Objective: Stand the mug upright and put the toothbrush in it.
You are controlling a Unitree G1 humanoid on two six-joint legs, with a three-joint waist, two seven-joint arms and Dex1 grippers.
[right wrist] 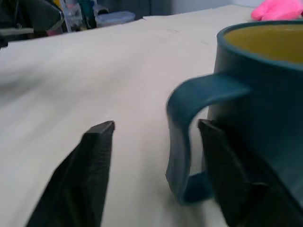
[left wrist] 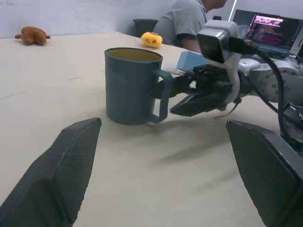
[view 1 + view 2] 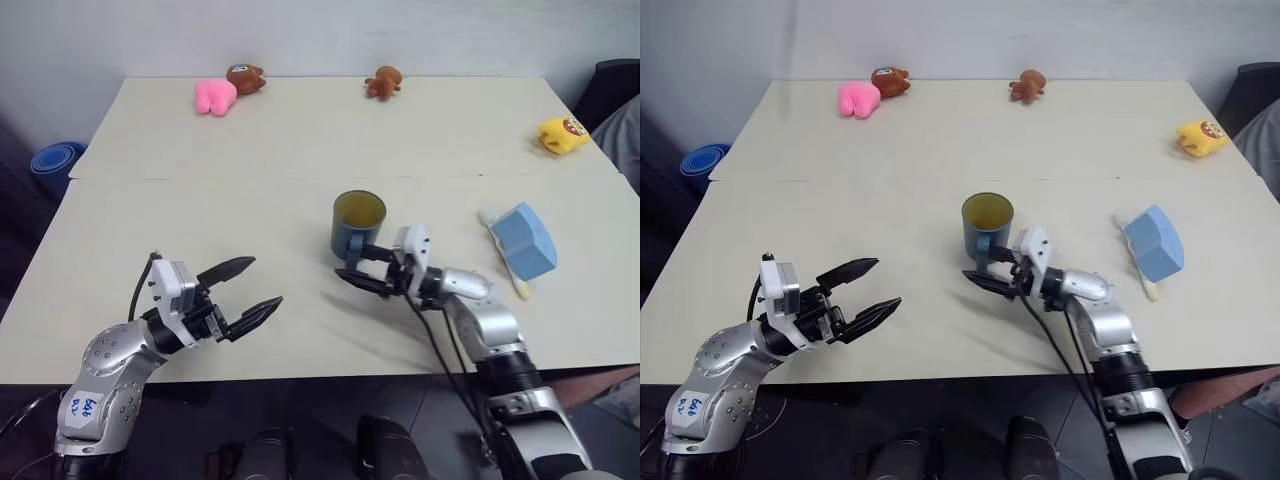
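The mug stands upright near the middle of the desk, its yellow inside facing up and its loop handle turned toward the robot. The right tool sits level at that handle with its fingers spread: in the right wrist view one finger reaches through the loop against the mug wall and the other stands clear outside it, so nothing is pinched. The left tool hovers over bare desk well to the left of the mug, its fingers also spread and empty. The toothbrush lies flat at the right side of the desk, along the left edge of the light blue block, with most of its length in view. By the look of it, the standing-up step is done and the step in hand is letting go of the mug. The next move, as I judge it, calls for drawing the right tool out of the handle without tipping the mug, then reaching right for the toothbrush; the block right beside it will make a clean pinch awkward, so an exposed end is the likely place to take hold.
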